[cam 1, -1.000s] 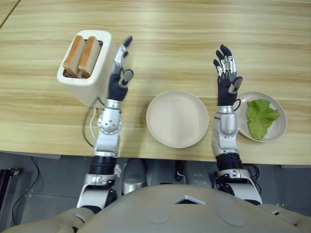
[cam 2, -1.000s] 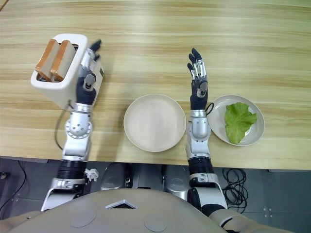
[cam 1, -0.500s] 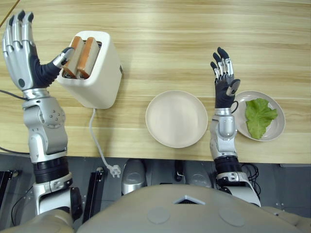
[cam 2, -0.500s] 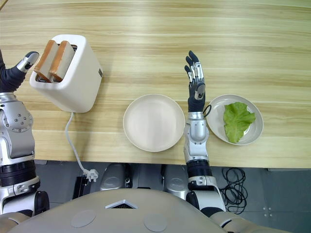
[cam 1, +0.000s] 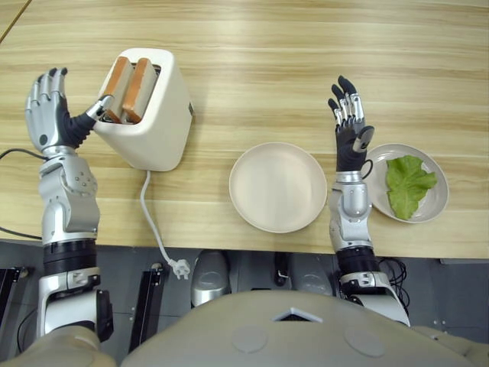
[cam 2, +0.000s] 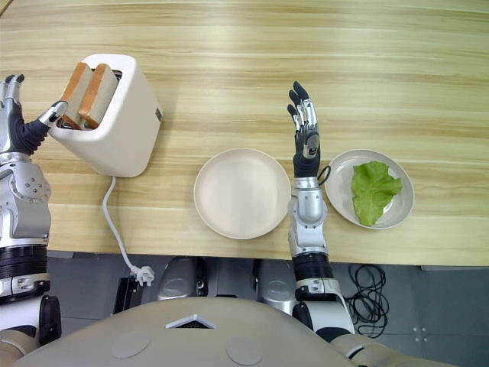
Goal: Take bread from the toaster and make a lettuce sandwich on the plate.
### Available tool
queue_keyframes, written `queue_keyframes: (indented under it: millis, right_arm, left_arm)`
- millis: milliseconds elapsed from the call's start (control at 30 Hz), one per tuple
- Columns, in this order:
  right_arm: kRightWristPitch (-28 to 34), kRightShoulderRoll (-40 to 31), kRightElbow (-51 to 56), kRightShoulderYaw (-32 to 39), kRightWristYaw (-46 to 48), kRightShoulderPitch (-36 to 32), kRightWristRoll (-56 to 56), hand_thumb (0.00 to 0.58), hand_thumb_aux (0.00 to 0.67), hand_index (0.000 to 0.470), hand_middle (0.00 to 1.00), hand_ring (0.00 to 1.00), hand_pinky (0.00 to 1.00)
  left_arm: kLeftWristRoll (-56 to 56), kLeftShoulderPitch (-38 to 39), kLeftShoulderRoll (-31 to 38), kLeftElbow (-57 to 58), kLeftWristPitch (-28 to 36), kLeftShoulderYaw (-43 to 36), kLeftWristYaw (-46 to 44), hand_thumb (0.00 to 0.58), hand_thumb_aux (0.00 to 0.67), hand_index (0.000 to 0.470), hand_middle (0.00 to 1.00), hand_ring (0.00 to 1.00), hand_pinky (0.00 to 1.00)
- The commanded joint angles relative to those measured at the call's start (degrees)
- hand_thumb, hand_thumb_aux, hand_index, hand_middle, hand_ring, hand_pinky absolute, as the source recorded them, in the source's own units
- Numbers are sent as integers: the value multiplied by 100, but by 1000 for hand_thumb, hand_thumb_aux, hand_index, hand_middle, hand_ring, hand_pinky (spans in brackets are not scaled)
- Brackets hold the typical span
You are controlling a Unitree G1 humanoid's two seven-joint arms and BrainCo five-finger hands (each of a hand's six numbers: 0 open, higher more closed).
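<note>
**Bread still in the toaster, both plates near the front edge**

- Front edge: a white cord (cam 1: 151, 222) runs off the table (cam 1: 306, 53) and hangs down, its plug (cam 1: 178, 267) dangling below the edge.
- Round cream plate (cam 1: 278, 186), smooth and shallow, sits close to the front edge with nothing in it.
- Further right, a smaller dish (cam 1: 432, 208) of the same look holds one crinkled green lettuce leaf (cam 1: 409, 183).
- Right robot hand (cam 1: 348, 126) stands upright between plate and dish. Its fingers are straight, close together, pointing away, and it holds nothing.
- Left robot hand (cam 1: 47, 115) is raised just left of the toaster (cam 1: 157, 115), fingers loosely extended and empty, thumb tip at the toaster's top-left edge.
- The toaster is a white, rounded box, tilted in view. Two bread slices (cam 1: 130, 86) with brown crusts stand in its slots.
- Beyond lies a broad run of pale wood-grain table.
</note>
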Motion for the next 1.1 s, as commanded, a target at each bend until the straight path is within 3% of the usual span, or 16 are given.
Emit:
queue_keyframes:
  millis: [33,200,233,267,300,333,367,433,833,1000,1100]
  right_arm:
    - [37,1,-58,21,-3,18,-22,0,0,0,0,0,0]
    - [57,3,-67,50,10,43,-63,0,0,0,0,0,0]
    - [60,6,-74,51,9,49,-61,0,0,0,0,0,0]
    - [62,9,-80,53,9,53,-61,0,0,0,0,0,0]
    - [61,12,-83,55,9,55,-59,0,0,0,0,0,0]
    - [61,15,-85,56,9,56,-57,0,0,0,0,0,0]
    - [62,18,-90,57,8,56,-57,0,0,0,0,0,0]
    - [64,23,-93,61,6,54,-60,0,0,0,0,0,0]
    - [68,29,-27,84,15,6,-62,0,0,0,0,0,0]
    - [66,33,39,101,3,-39,-76,0,0,0,0,0,0]
    - [61,30,73,109,-18,-60,-97,0,0,0,0,0,0]
  left_arm:
    - [-107,-83,38,204,95,-221,-20,0,0,0,0,0,0]
    - [-165,-109,30,231,150,-416,13,0,0,0,0,0,0]
    - [-178,-116,49,246,160,-443,18,148,92,63,0,0,0]
    - [-194,-119,68,253,171,-465,24,148,92,63,0,0,0]
    - [-214,-122,86,267,177,-480,36,456,360,247,0,0,0]
    - [-228,-127,99,288,180,-493,47,456,360,247,0,0,0]
    - [-242,-136,109,316,179,-506,61,559,544,373,0,0,0]
    - [-259,-146,115,365,176,-539,78,576,617,424,0,0,0]
    - [-358,-272,110,417,2,-826,145,574,604,415,0,0,0]
    - [-426,-304,84,297,-41,-835,248,580,670,460,0,0,0]
    - [-482,-332,118,27,-66,-685,365,580,670,460,0,0,0]
